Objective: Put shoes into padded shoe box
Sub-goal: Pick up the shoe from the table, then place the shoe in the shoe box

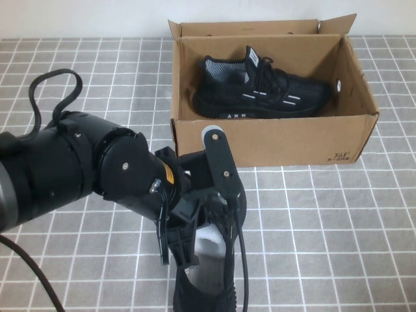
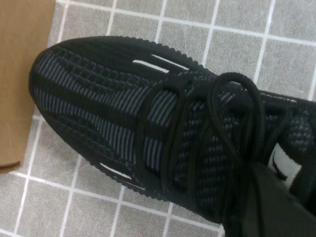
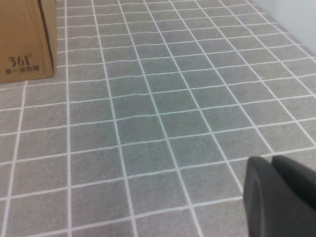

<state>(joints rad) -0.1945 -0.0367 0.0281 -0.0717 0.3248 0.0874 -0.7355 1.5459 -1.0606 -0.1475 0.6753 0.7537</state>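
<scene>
One sneaker (image 1: 260, 88) was already home, standing upright inside the padded shoe box (image 1: 273, 146) with its side toward the front wall and its toe pointing to the robot's right, white dash marks showing along its flank. The box stood open on the grey tiled cloth (image 1: 325, 221) at the far middle of the table, flaps upright, small dark print at its lower front right corner. And there was the second sneaker (image 2: 148, 128), out on the tiles just in front of the box, its toe close to the box's front wall and its heel toward the near edge. The left arm (image 1: 71, 169) swept in from the left and hung right over it, and the left gripper (image 1: 201, 224) sat down at the shoe's collar, one finger against the white inner lining; whether the jaws had actually pinched the fabric could not be told, since the arm's own body covered them. In the left wrist view the laces and knit toe filled the picture, a cardboard corner just beside the toe. The right gripper (image 3: 281, 197) hovered over bare tiles to the right of the box, only one dark fingertip showing, so its opening could not be judged.
</scene>
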